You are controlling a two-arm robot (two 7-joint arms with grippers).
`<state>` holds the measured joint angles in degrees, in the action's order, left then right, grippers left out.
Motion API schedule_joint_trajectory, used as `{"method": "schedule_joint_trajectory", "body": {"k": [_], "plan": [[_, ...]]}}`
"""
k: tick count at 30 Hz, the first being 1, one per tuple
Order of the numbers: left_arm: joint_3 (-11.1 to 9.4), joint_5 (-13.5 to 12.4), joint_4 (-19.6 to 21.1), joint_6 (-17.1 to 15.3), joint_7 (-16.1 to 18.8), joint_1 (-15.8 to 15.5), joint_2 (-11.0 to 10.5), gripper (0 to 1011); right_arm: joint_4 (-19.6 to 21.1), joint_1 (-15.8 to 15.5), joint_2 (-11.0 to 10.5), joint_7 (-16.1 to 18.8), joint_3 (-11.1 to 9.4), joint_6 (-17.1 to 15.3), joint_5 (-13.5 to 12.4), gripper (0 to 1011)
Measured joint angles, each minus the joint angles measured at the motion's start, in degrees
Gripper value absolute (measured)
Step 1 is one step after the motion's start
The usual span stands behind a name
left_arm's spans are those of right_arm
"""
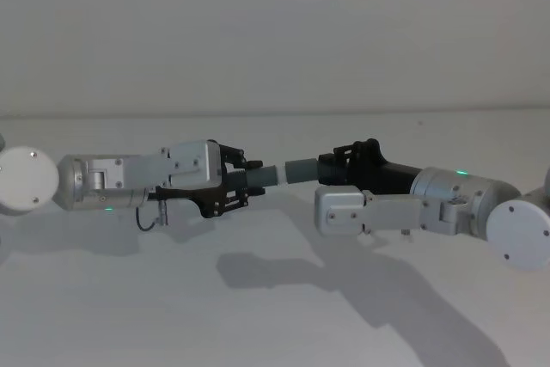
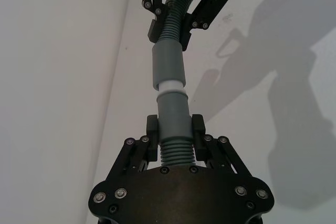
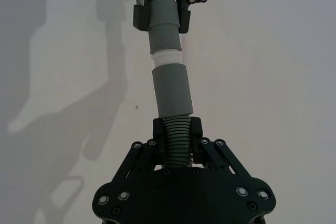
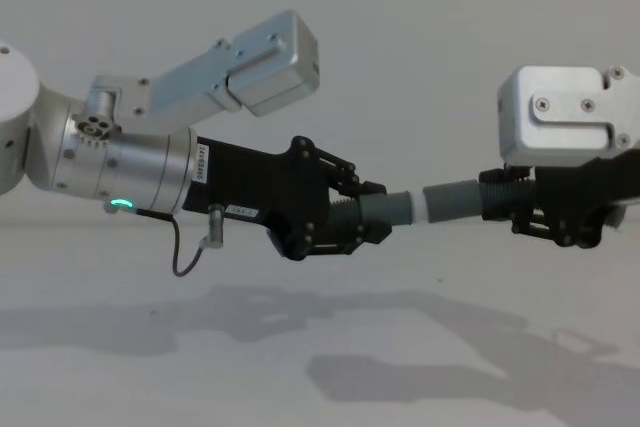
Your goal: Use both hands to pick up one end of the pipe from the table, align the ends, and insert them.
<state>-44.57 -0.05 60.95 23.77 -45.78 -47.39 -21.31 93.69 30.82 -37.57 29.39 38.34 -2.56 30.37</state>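
Both grippers hold the pipe in the air above the white table. My left gripper is shut on the smooth collar of one grey piece, at its ribbed end. Facing it, my right gripper is shut on the ribbed part of the other piece. The two smooth collars stand end to end, almost in line. A narrow white band shows between them. From the right wrist the pieces meet at a slight angle. I cannot tell which piece the band belongs to.
The table's far edge meets a plain wall. A short cable loop hangs under my left wrist. Shadows of both arms lie on the table below.
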Motion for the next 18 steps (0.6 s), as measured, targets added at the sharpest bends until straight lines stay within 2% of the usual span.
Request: {"method": "schedule_joint_trajectory", "body": {"k": [18], "plan": [[0.0, 0.0, -0.01, -0.05, 0.0, 0.0, -0.01, 341, -0.12, 0.06, 0.05, 0.09, -0.01, 0.0, -0.03, 253]]}}
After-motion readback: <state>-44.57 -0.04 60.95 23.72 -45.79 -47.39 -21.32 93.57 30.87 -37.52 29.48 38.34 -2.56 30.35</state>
